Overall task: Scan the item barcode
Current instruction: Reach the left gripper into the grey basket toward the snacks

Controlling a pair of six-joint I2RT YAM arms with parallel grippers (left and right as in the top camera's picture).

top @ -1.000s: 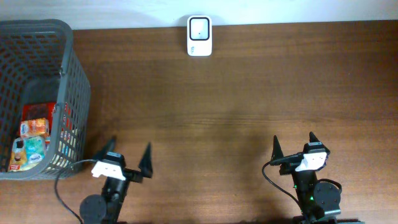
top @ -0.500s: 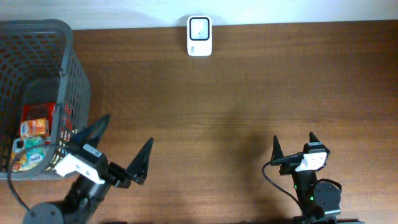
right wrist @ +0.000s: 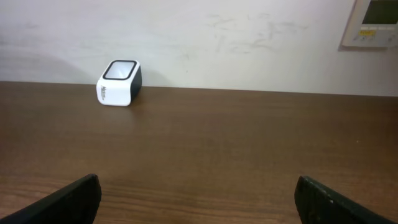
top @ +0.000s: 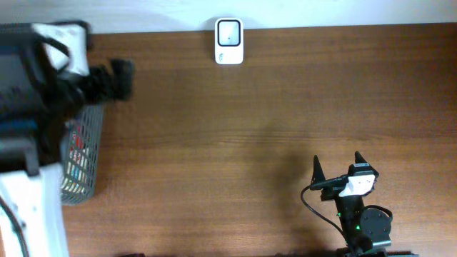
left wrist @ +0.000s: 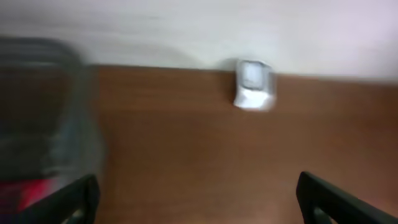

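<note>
Overhead: the left arm (top: 36,107) is a large blur over the upper left of the frame and covers most of the basket (top: 84,160). Only a strip of grey mesh shows at the left edge, with a sliver of the red item (top: 75,143) behind it. That arm's fingers cannot be made out here. The white scanner (top: 229,41) sits at top centre, on the far edge of the table (top: 250,128). The right gripper (top: 337,161) is at lower right, fingers spread wide with nothing between them

Left wrist: the whole picture is smeared. The left gripper (left wrist: 198,199) shows as two dark tips in the lower corners, far apart and empty. The basket is a grey haze on the left, the red item inside it cut off at the lower left, no barcode readable. The scanner is a pale blob at upper centre

Right wrist: sharp. Both tips sit in the lower corners, wide apart. The scanner stands upper left by the wall (right wrist: 217,37), well apart from them. A wall panel (right wrist: 376,22) is cut off at upper right
</note>
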